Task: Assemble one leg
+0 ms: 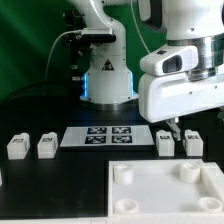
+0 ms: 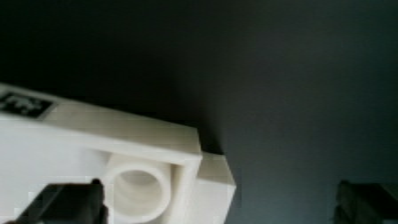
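Several small white legs lie on the dark table in the exterior view: two at the left [image 1: 17, 147] [image 1: 46, 146] and two at the right [image 1: 165, 143] [image 1: 194, 142]. The large white square tray piece [image 1: 160, 190] with round corner sockets lies in front. My gripper [image 1: 190, 127] hangs open and empty just above a corner of the tray piece, touching nothing. In the wrist view a corner of the tray piece [image 2: 71, 140] with one round socket [image 2: 139, 190] lies below my open gripper [image 2: 221, 205], near one dark fingertip [image 2: 71, 205]. No leg shows in the wrist view.
The marker board [image 1: 107, 136] lies flat between the left and right pairs of legs. The robot's base [image 1: 108, 85] stands behind it. A tag [image 2: 25, 103] shows on the tray piece in the wrist view.
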You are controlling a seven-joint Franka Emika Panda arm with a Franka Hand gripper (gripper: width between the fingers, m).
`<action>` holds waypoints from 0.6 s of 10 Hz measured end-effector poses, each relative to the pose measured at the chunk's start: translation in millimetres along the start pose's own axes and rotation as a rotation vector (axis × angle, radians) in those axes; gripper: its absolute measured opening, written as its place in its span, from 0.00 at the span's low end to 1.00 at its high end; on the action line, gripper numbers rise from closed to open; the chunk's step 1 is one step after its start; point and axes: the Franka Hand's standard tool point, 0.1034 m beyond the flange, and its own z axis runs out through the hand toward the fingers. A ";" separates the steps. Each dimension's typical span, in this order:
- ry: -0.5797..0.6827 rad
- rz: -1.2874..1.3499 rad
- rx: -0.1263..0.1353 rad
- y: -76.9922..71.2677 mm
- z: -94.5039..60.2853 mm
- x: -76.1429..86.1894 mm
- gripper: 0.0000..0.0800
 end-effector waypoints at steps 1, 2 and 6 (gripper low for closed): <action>-0.001 0.063 0.005 -1.6 0.4 -0.4 0.81; -0.023 0.172 0.011 -9.5 3.5 -5.6 0.81; -0.312 0.203 0.019 -10.5 10.1 -35.1 0.81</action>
